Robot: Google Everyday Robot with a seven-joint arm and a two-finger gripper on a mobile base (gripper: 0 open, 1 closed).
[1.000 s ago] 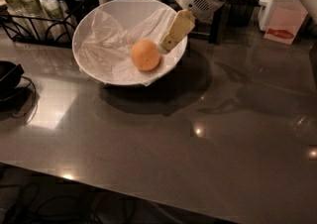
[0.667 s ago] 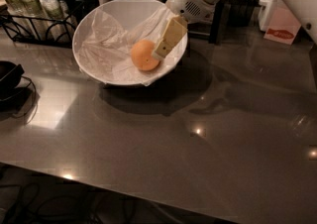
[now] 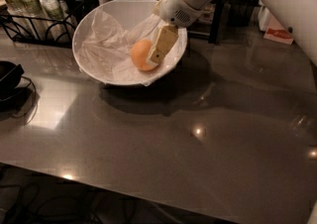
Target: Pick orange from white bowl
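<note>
The orange [image 3: 139,55] lies in the white bowl [image 3: 99,72], on the right part of its crinkled white paper lining. The bowl stands tilted at the back left of the grey table. My gripper [image 3: 152,57] reaches down into the bowl from the upper right on its white arm. Its tan tip lies against the right side of the orange and covers that side. The rest of the gripper behind the orange is hidden.
A black wire rack with pale cups [image 3: 25,5] stands behind the bowl at the left. A black object with a cable [image 3: 7,77] sits at the left edge. A red and white carton [image 3: 277,32] and dark containers stand at the back.
The gripper has moved left and down inside the bowl, from beside the orange to right against it. The orange and the bowl have not moved.
</note>
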